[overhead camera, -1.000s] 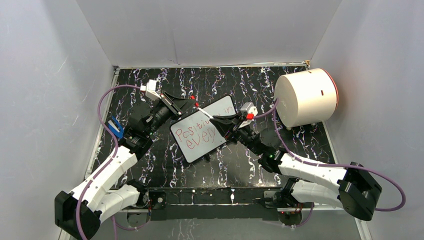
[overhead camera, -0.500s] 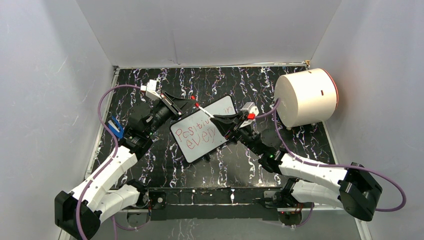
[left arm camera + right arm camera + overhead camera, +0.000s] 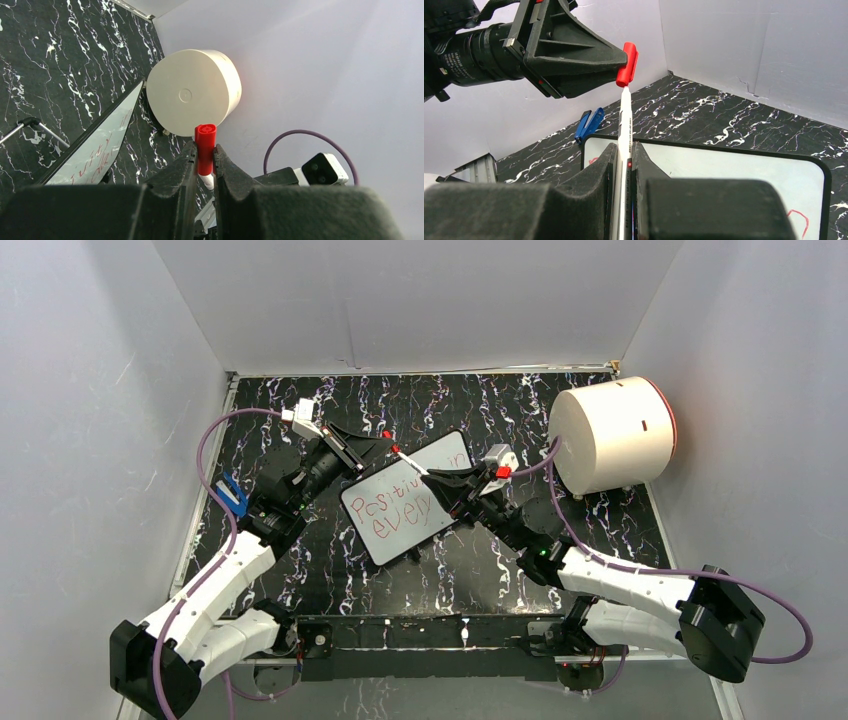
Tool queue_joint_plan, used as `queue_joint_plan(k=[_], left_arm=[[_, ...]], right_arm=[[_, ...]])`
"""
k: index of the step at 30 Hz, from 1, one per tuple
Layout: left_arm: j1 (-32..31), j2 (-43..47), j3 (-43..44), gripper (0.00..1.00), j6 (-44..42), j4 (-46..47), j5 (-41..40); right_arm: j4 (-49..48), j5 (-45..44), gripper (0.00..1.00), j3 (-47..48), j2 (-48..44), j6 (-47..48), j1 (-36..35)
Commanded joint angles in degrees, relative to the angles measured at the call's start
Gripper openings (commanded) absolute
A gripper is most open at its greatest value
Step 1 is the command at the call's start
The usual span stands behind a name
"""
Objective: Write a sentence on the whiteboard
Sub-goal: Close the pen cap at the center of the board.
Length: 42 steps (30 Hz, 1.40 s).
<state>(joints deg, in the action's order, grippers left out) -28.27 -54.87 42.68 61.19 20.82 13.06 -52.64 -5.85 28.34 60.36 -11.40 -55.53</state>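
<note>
Only the top view shows the red handwritten sentence (image 3: 395, 510) in two lines. Its right end is hidden under the right gripper (image 3: 432, 477), and the wrist views catch only stray red strokes.

The right wrist view shows the slim white marker (image 3: 625, 120) clamped tight between that gripper's jaws. Its tip touches the lower end of the small red plastic cap (image 3: 626, 64); whether it has entered, I cannot tell. The left wrist view shows the left gripper (image 3: 204, 147) with its jaws nearly closed, pinching the cap.

There is one small black-framed whiteboard (image 3: 445, 458), one marker, one cap and two arms. The board lies askew near the middle of the black white-veined worktop (image 3: 480, 410).

One large white cylinder (image 3: 610, 435) lies on its side at the far right corner. A small blue object (image 3: 232, 493) sits near the left edge, beside the left arm. Both grippers meet over the board's far edge.
</note>
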Motion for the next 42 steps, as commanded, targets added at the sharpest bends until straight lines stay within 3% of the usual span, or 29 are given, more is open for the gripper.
queue_joint_plan(k=[1,16,26,32,42], left_arm=[[-0.4,0.3,0.2,0.00,-1.0,1.5,-0.8],[-0.9,-0.6,-0.2,0.00,-0.4,2.8,0.7],[-1.9,-1.4,-2.5,0.00,4.4,6.8,-0.1],[-5.0,-2.8,-4.0,0.00,8.9,9.8,-3.2],[-13.0,-6.2,-3.1,0.00,8.9,12.3,-7.6]], right_arm=[[-4.2,-0.1,0.00,1.8,-0.9,0.1,-0.2],[-5.1,-2.7,0.00,1.9,0.3,-0.1,-0.1],[-12.0,-4.6,0.00,1.4,2.7,-1.7,-0.1],[-16.3,-5.8,0.00,1.7,4.5,-0.4,-0.1],[-22.4,-8.9,0.00,1.7,8.0,2.4,-0.2]])
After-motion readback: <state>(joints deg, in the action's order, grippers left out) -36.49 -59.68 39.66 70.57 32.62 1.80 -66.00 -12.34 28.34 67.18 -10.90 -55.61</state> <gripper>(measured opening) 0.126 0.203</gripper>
